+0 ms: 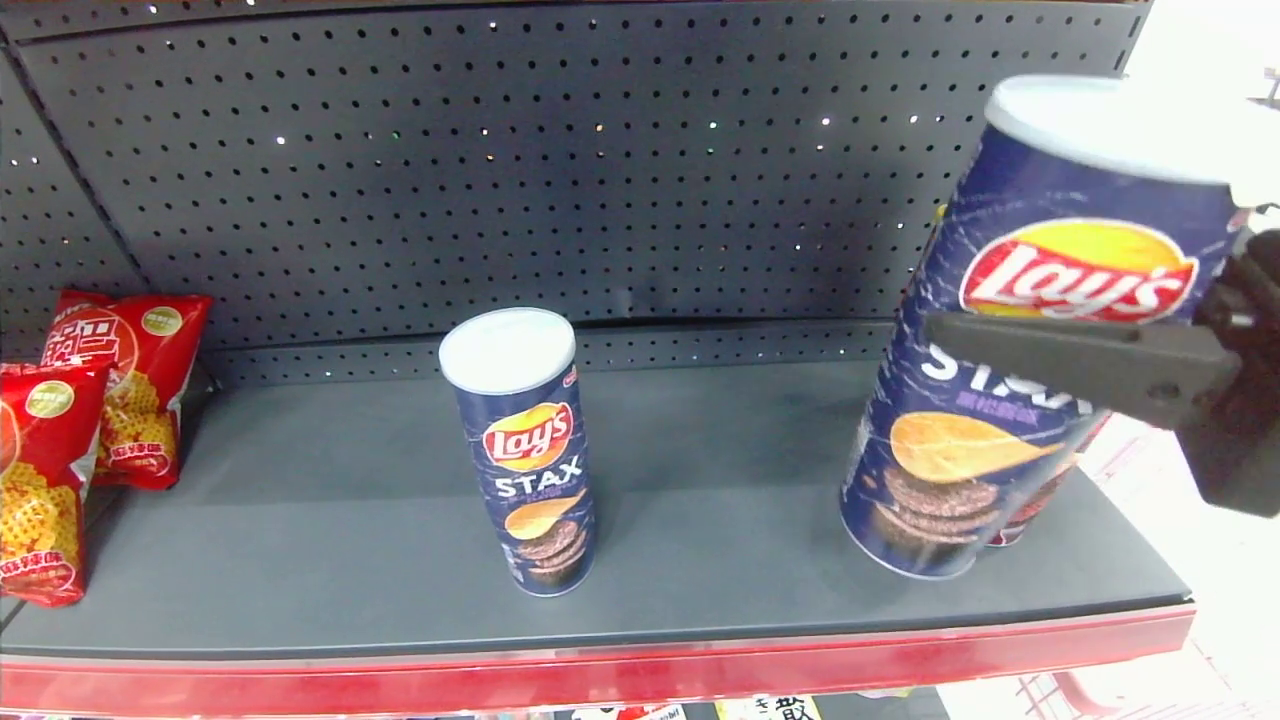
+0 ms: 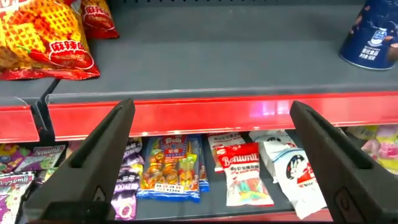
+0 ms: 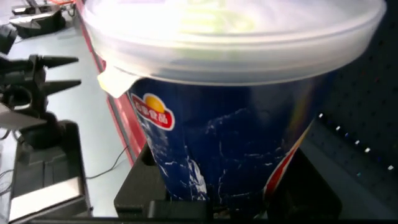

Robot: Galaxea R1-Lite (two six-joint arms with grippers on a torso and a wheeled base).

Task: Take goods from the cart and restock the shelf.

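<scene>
A dark blue chips can (image 1: 520, 450) with a white lid stands upright on the grey shelf (image 1: 750, 470), near its front middle. A second, same-looking can (image 1: 1080, 260) is tilted above the shelf's right end, with my right gripper (image 1: 1010, 345) shut on its middle. The right wrist view shows this can's clear lid and blue wall (image 3: 236, 106) up close. My left gripper (image 2: 208, 162) is open and holds nothing, in front of and below the shelf's red front edge (image 2: 217, 112). A blue can's base (image 2: 373, 40) shows on the shelf beyond it.
Two red snack bags (image 1: 130, 390) (image 1: 40, 480) lie at the shelf's left end. Something red (image 1: 1030, 510) peeks out behind the held can. The lower shelf holds several candy bags (image 2: 242, 177). A perforated back panel (image 1: 600, 180) closes the rear.
</scene>
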